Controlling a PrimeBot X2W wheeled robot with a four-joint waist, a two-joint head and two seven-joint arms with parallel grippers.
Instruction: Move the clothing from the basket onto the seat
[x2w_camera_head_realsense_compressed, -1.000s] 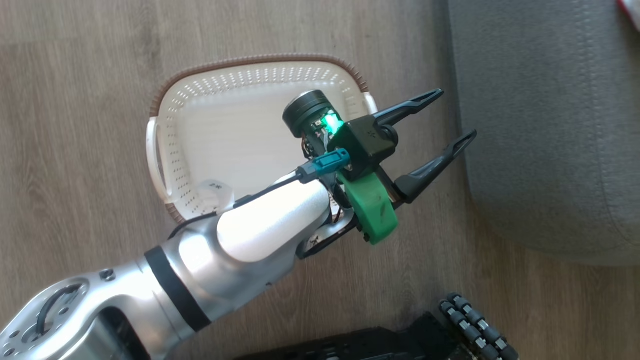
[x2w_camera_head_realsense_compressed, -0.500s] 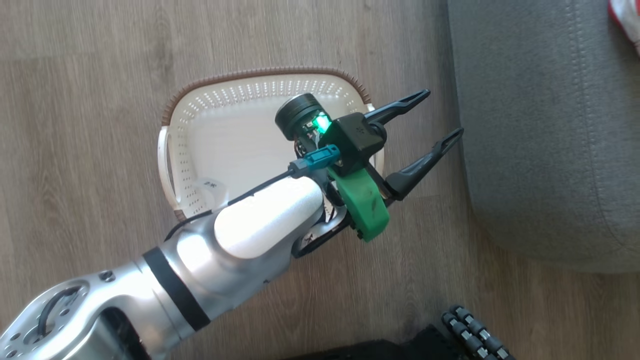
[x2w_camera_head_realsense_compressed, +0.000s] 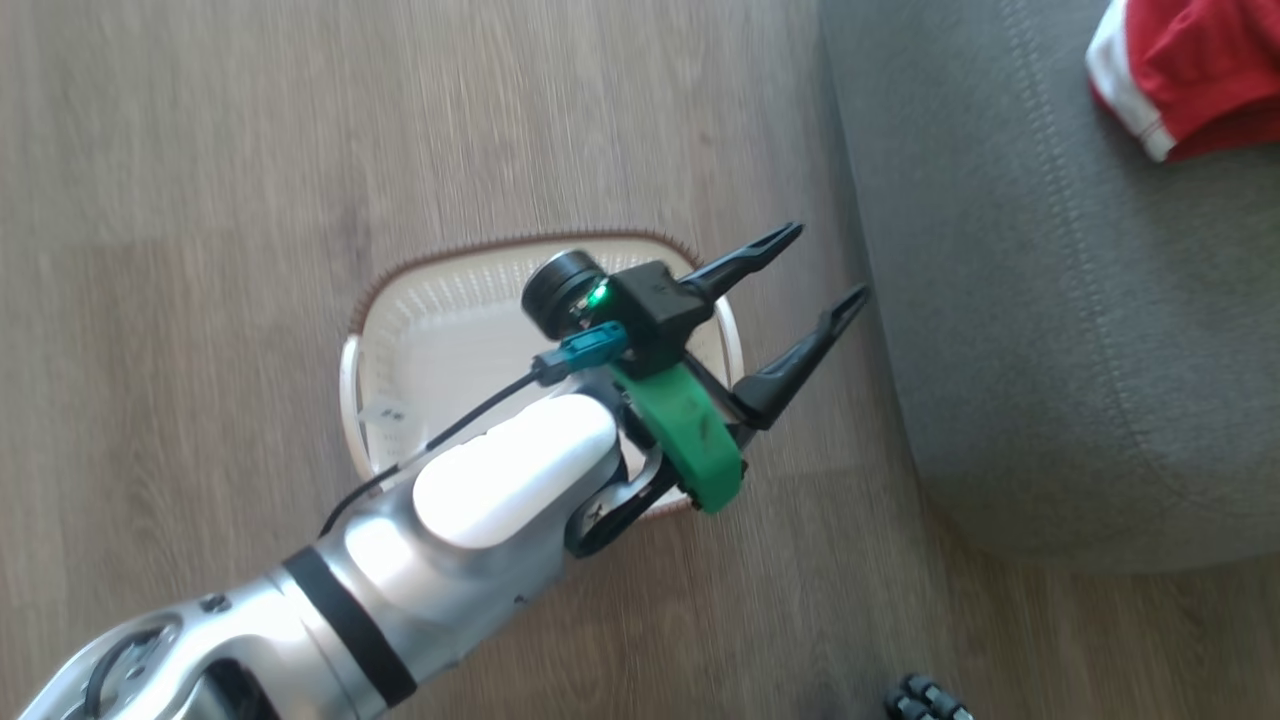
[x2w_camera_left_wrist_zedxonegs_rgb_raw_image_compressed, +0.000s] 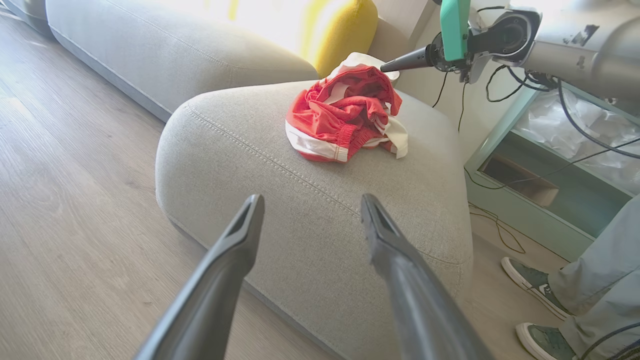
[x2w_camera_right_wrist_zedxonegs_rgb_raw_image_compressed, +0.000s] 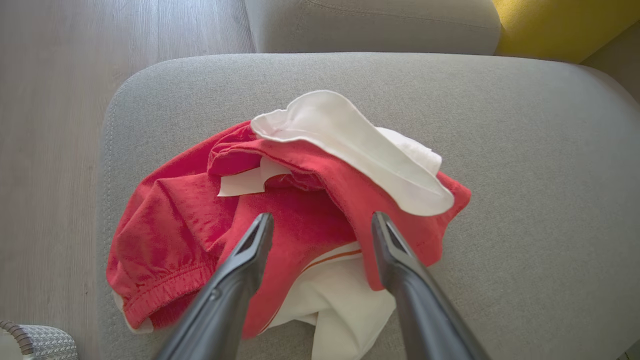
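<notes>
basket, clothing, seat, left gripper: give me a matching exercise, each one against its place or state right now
Things:
1. basket
2. clothing
3. seat
4. left gripper

Places and states:
a. fingers apart, holding nothing
b. crumpled in a heap on the grey cushion
c. cream-white, standing on the wood floor
d. grey upholstery with a line of pale stitching, right of the basket in the head view

Pairs: 1-c, 2-b, 3-d, 4-a

A home living room: a grey fabric sofa (x2w_camera_left_wrist_zedxonegs_rgb_raw_image_compressed: 310, 215) with a yellow cushion (x2w_camera_left_wrist_zedxonegs_rgb_raw_image_compressed: 345, 30), a wood-plank floor (x2w_camera_head_realsense_compressed: 200, 200), and a laundry basket (x2w_camera_head_realsense_compressed: 470, 285) standing on that floor.
</notes>
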